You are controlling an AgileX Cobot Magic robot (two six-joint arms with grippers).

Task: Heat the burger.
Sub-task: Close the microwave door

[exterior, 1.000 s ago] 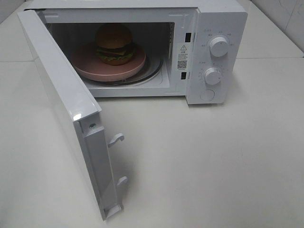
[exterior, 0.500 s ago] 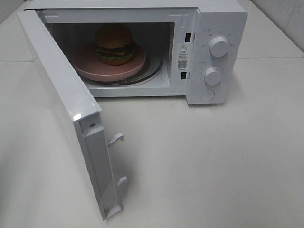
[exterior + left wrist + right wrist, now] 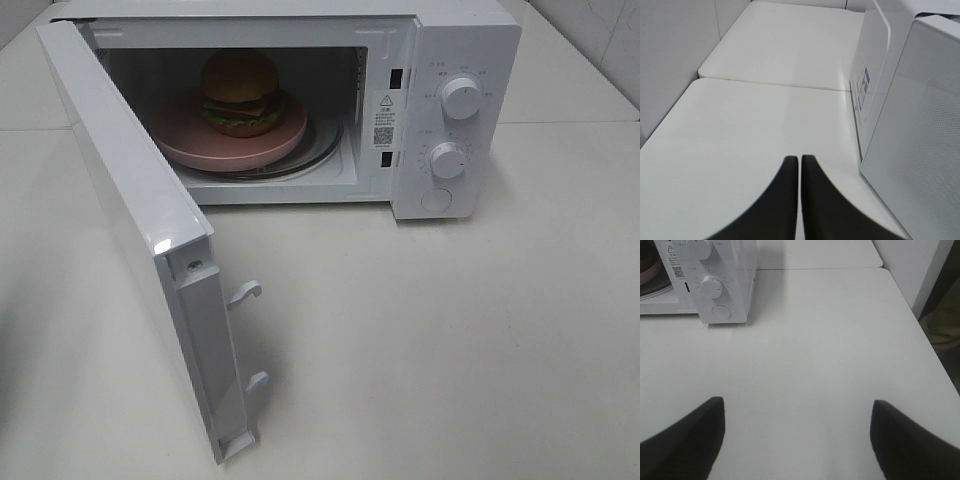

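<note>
Our high camera looks down into the open microwave [image 3: 465, 110]; left wrist close beside its door [image 3: 930, 150]; right wrist faces its dials [image 3: 711, 287] across the table [image 3: 815, 350].

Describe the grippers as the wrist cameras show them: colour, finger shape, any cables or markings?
Both look alike. The left gripper has two matte black fingers, broad at the base and curving to narrow tips. The right gripper shows the same plain black, tapering fingers. No cables, markings or arm links show in any view.
</note>
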